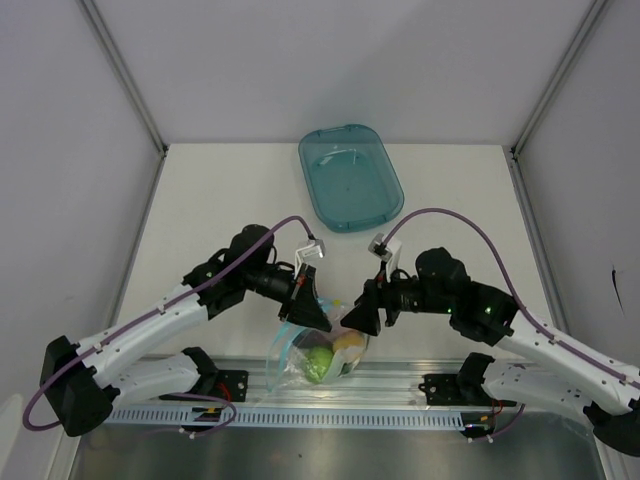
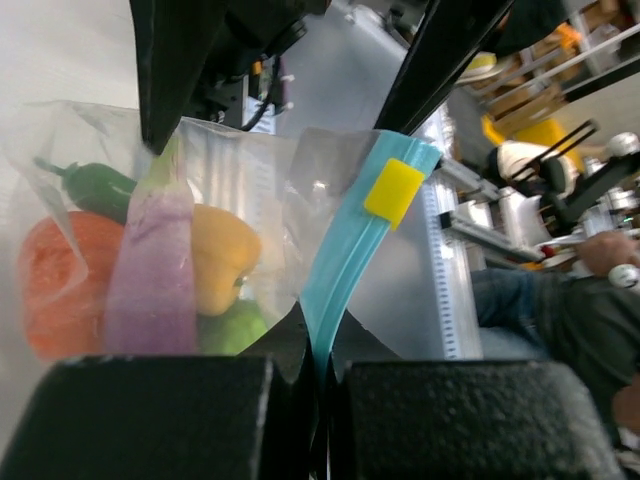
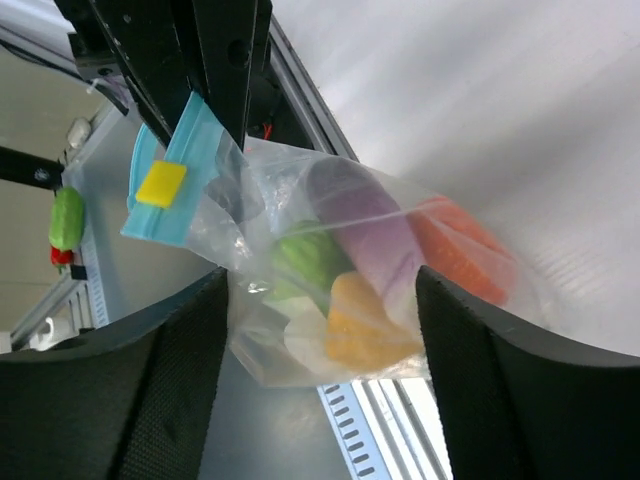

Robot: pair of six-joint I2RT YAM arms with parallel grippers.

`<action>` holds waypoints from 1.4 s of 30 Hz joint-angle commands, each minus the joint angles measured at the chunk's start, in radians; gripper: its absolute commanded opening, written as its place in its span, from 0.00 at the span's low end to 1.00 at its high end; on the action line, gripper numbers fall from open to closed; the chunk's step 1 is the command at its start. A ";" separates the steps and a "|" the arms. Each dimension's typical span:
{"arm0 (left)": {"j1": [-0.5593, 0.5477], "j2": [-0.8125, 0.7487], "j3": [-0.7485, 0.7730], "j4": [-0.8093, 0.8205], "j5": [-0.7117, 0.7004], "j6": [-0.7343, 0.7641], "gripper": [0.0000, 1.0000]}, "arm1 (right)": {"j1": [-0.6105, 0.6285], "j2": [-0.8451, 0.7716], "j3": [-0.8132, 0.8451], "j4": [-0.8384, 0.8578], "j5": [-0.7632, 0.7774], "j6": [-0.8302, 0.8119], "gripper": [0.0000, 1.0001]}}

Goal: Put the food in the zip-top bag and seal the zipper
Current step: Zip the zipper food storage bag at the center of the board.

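While left claw (image 2: 318, 378) pinches blue zipper (image 2: 345, 262) of crinkly bag (image 2: 250, 170) | right claw (image 3: 320, 285) gapes, empty

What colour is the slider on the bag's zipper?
Yellow slider on a light blue zipper; clearest in left wrist view.

Top view: bag (image 1: 318, 352) only partly hidden under left gripper (image 1: 315, 320) and right gripper (image 1: 355, 318). Only green and yellowish blobs show inside, other food too small to tell. Right arm (image 1: 560, 350) cut off at the frame's right edge.
Left wrist: zipper (image 2: 345, 260) runs out of sight between left fingers (image 2: 150, 420). Pepper (image 2: 95, 185) half behind eggplant (image 2: 152, 270). Background blurred, possibly a person (image 2: 560, 300) at right.
Right wrist: right fingers (image 3: 100, 400) cropped at bottom, hiding bag's underside.
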 commanded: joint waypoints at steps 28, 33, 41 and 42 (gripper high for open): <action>0.005 0.008 0.034 -0.064 -0.033 0.010 0.48 | 0.034 0.005 0.058 0.096 -0.105 -0.179 0.00; -0.012 -0.073 0.041 -0.065 -0.123 0.039 0.64 | 0.017 0.049 0.088 0.059 -0.079 -0.080 0.00; -0.084 -0.130 0.043 -0.069 -0.284 0.064 0.72 | -0.015 0.106 0.136 0.076 -0.091 0.115 0.00; -0.088 -0.140 0.028 -0.062 -0.307 0.064 0.72 | -0.026 0.112 0.143 0.070 -0.097 0.133 0.00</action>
